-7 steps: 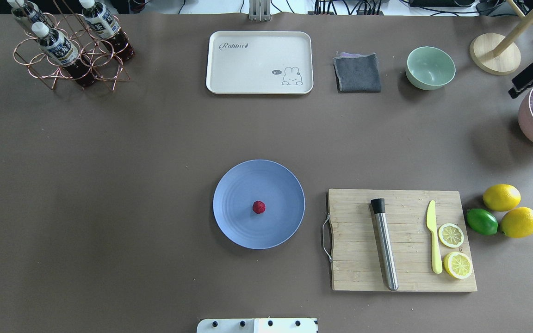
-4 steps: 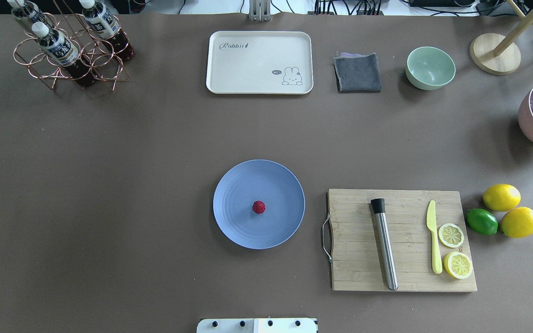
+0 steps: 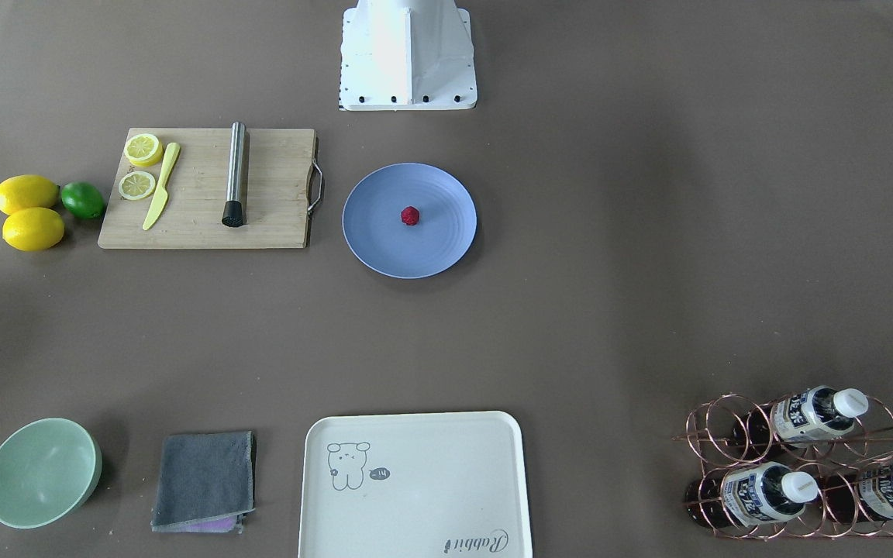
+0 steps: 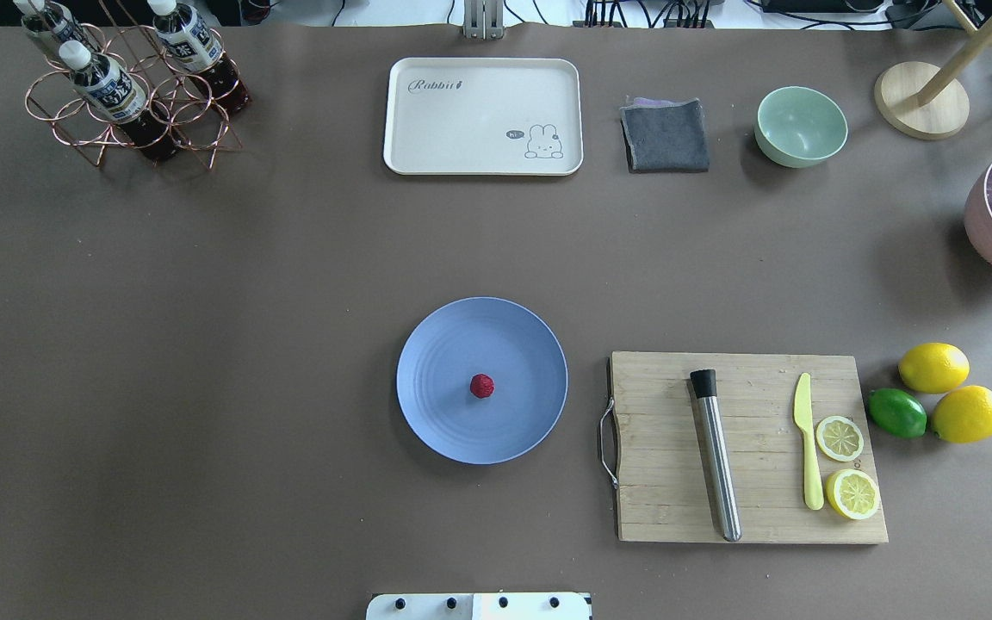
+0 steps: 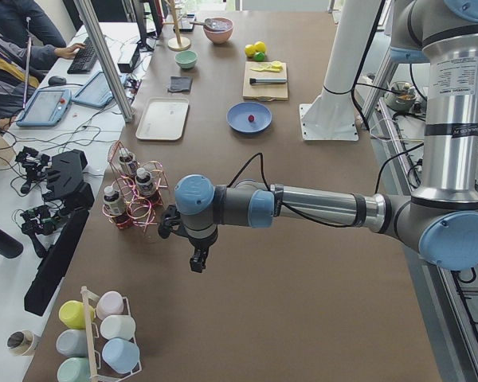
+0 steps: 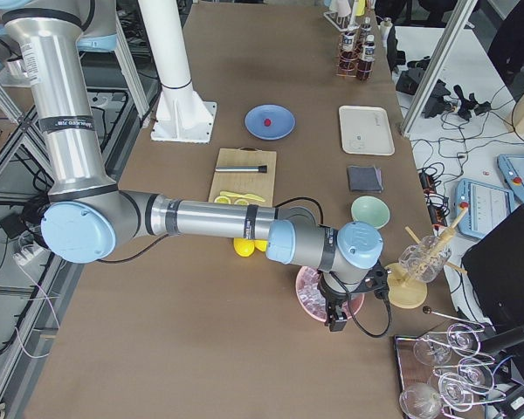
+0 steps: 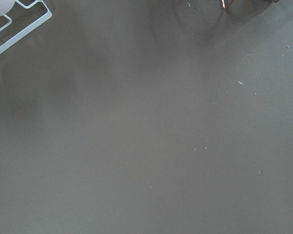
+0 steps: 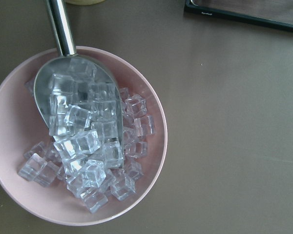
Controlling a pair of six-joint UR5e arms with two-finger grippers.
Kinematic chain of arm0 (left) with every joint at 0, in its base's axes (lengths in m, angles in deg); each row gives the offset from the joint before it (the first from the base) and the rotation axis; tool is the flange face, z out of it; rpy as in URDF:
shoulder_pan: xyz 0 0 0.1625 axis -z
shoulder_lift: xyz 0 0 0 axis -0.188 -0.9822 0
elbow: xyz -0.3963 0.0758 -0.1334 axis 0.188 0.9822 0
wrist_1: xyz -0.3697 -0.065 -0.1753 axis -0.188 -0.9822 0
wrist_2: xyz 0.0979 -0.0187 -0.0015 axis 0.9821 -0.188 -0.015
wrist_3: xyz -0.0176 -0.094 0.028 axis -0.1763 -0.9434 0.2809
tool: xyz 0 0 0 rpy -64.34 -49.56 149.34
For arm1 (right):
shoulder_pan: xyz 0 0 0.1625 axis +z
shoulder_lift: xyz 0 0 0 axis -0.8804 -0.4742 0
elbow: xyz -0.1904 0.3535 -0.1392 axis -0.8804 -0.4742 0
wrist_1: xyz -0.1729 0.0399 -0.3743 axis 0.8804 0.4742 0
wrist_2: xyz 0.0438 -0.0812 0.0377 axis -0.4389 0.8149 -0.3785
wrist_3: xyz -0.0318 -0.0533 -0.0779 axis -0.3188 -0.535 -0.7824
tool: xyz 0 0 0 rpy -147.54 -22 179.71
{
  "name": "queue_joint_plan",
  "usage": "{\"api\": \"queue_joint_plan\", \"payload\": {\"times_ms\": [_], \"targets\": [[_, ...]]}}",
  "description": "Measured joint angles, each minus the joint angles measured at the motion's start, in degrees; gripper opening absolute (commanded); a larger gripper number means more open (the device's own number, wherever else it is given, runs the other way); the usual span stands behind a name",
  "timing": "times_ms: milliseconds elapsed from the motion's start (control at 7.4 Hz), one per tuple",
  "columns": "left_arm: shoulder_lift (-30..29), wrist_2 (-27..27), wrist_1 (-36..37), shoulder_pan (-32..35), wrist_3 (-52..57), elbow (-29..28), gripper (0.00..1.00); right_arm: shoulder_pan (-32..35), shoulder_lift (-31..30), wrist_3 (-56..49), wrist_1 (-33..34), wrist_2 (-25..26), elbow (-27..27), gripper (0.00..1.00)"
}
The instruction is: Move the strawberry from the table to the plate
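Observation:
The small dark-red strawberry (image 4: 482, 386) (image 3: 410, 216) lies near the middle of the round blue plate (image 4: 453, 344) (image 3: 384, 232), which rests on the grey-brown table (image 4: 246, 344). Neither gripper shows in the overhead or front views. In the exterior left view my left gripper (image 5: 197, 264) hangs over bare table beside the copper bottle rack (image 5: 135, 199), far from the plate; I cannot tell whether it is open or shut. The exterior right view has my right gripper (image 6: 335, 319) over the pink ice bowl (image 6: 319, 292); its state cannot be told either.
A wooden cutting board (image 4: 660, 448) to the right of the plate carries a steel muddler (image 4: 716, 456), a yellow knife (image 4: 806, 448) and lemon slices. Lemons (image 4: 933, 367) and a lime (image 4: 896, 412) lie beyond it. A cream tray (image 4: 483, 116), grey cloth (image 4: 666, 136) and green bowl (image 4: 801, 126) line the far edge.
The right gripper, seen at the overhead view's right edge 0.9 s ago, has moved out of that view. The strawberry and plate have not moved.

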Motion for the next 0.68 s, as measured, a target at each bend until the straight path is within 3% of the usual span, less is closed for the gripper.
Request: {"api": "queue_joint_plan", "payload": {"times_ms": [676], "targets": [[-0.41, 0.32, 5.59, 3.23, 5.14, 0.68, 0.97, -0.15, 0.20, 0.20, 0.28, -0.55, 1.08, 1.00]]}}
